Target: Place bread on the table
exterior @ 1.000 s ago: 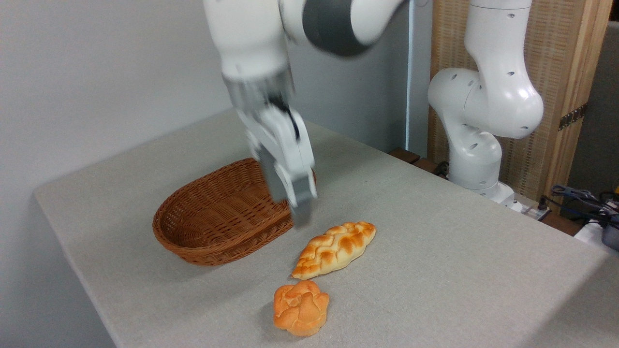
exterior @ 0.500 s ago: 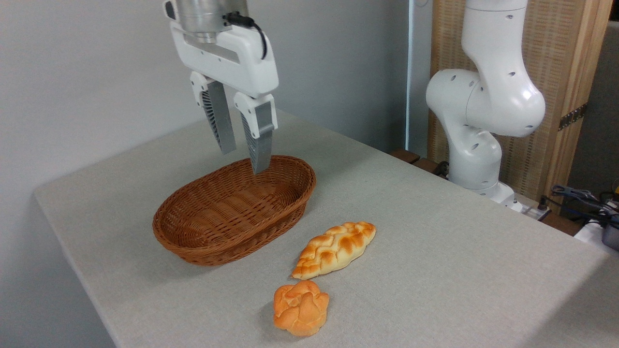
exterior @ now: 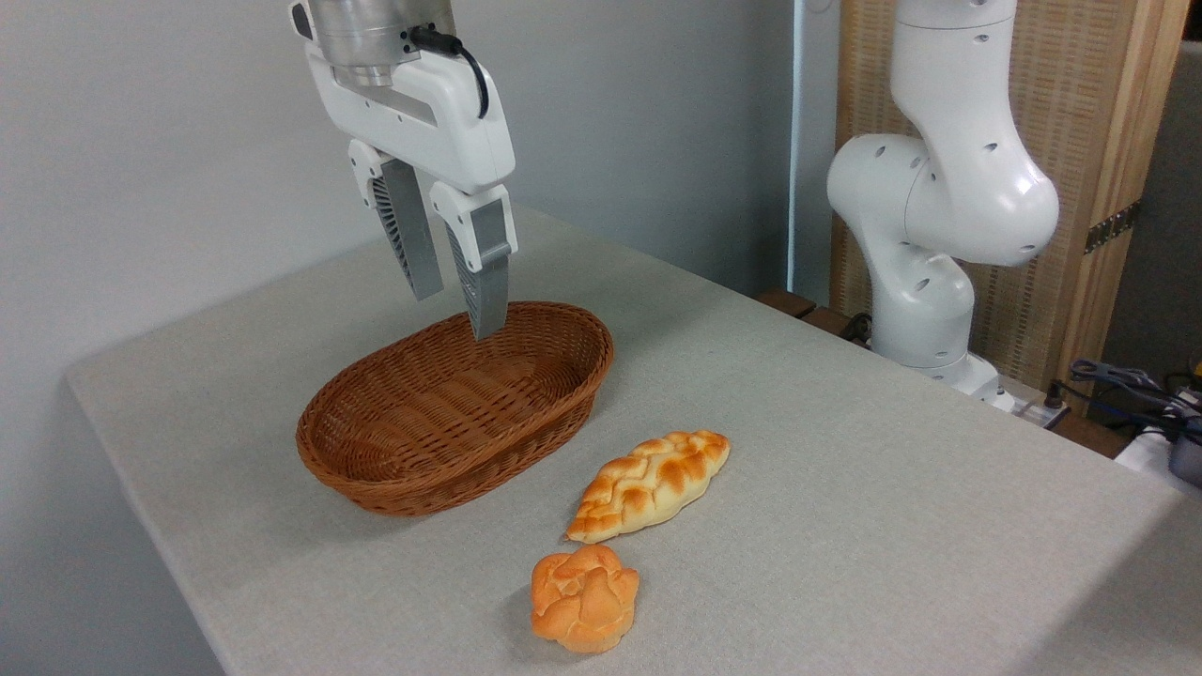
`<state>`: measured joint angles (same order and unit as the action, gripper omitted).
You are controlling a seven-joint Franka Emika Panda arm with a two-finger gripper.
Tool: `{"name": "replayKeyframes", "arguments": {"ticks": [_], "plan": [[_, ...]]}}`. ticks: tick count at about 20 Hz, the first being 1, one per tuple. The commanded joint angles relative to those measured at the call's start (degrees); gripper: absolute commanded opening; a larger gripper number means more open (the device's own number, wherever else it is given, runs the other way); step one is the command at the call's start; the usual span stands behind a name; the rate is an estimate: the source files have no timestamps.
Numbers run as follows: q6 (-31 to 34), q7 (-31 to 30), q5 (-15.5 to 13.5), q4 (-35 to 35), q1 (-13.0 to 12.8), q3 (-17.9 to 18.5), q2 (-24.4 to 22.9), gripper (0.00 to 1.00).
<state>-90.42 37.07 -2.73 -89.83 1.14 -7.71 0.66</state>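
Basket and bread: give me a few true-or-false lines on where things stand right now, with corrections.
1. The bread lies on the table, outside the basket. True.
2. The gripper is shut on the bread. False: it is open, holds nothing and hangs above the near side of the basket.
3. The basket holds a bun. False: the basket is empty; the bun lies on the table, in front of the bread.
4. The bread lies to the right of the basket. True.
5. The bread rests against the basket's rim. False: a strip of bare table separates them.
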Motion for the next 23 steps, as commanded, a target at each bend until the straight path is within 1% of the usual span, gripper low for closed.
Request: {"name": "replayKeyframes", "arguments": {"ticks": [1, 2, 4, 11, 15, 23], "plan": [[-2.0, 0.1, 0.0, -3.7, -0.3, 0.6, -2.9, 1.00], [-1.9, 0.2, 0.0, -3.7, -1.1, 0.9, -2.9, 1.00], [-1.8, 0.2, 0.0, -3.6, -3.8, 4.4, -2.9, 1.00], [-1.7, 0.0, 0.1, -3.2, -4.7, 5.2, -2.5, 1.00], [-1.7, 0.1, 0.1, -3.2, -5.8, 6.8, -2.4, 1.00], [-1.7, 0.1, 0.1, -2.9, -5.7, 6.9, -2.3, 1.00]]}}
